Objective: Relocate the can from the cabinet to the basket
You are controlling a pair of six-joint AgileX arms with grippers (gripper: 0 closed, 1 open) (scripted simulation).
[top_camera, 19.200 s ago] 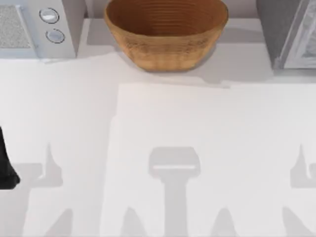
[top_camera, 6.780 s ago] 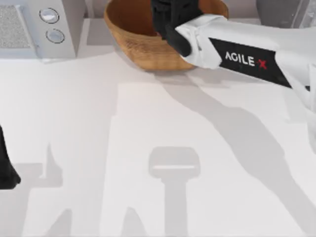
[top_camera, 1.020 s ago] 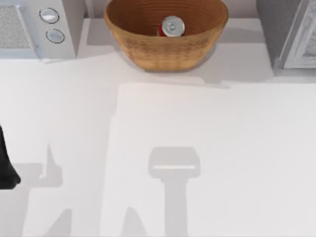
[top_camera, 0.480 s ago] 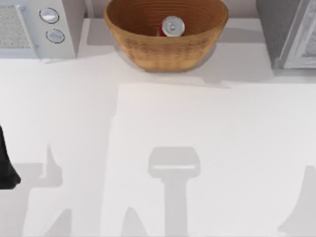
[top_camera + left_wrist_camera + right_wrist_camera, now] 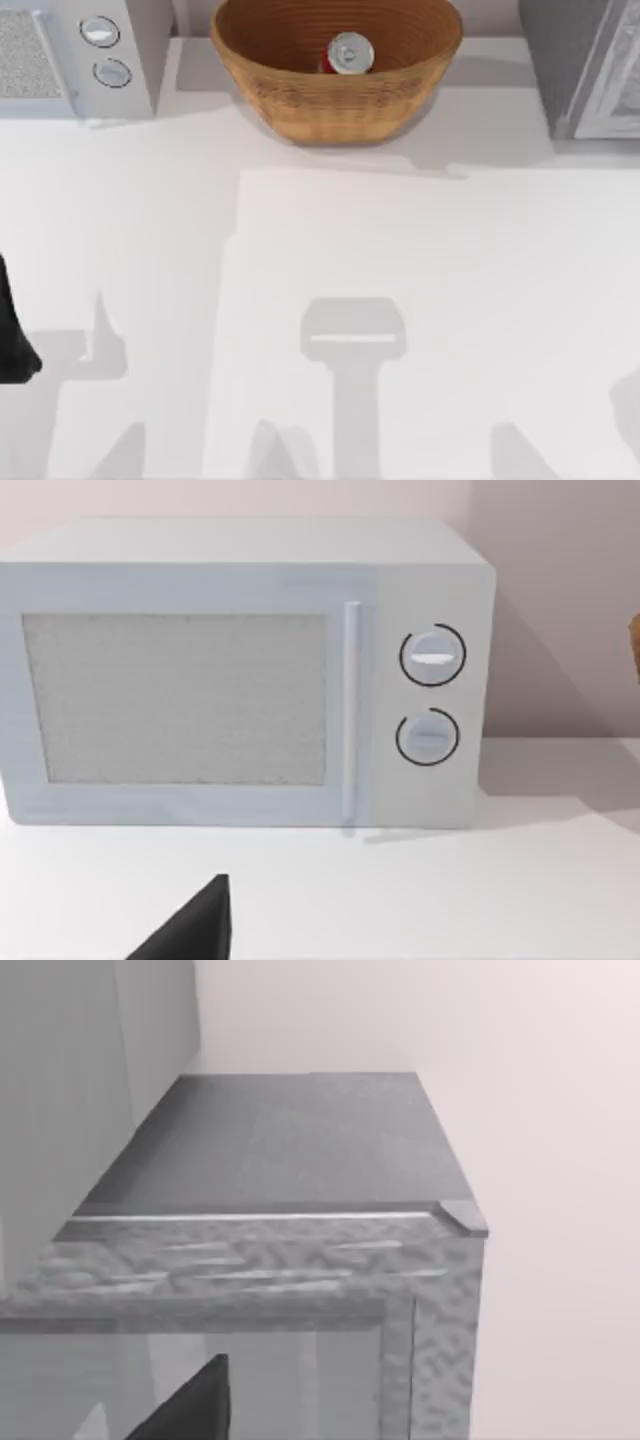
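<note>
Can (image 5: 349,53): leaning inside the basket (image 5: 300,100), silver top facing the camera, red side visible.
Basket: at the counter's (image 5: 300,250) far edge, between the white microwave (image 5: 250,670) on the left and the cabinet (image 5: 560,70) on the right.
Left arm (image 5: 12,340): parked at the counter's left edge; gripper state cannot be determined.
Right gripper: state cannot be determined.

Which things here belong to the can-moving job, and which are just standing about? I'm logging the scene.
Job: can, leaning inside the basket; cabinet at the table's right.
Bystanders: white microwave at the left; parked left arm at the left edge.
</note>
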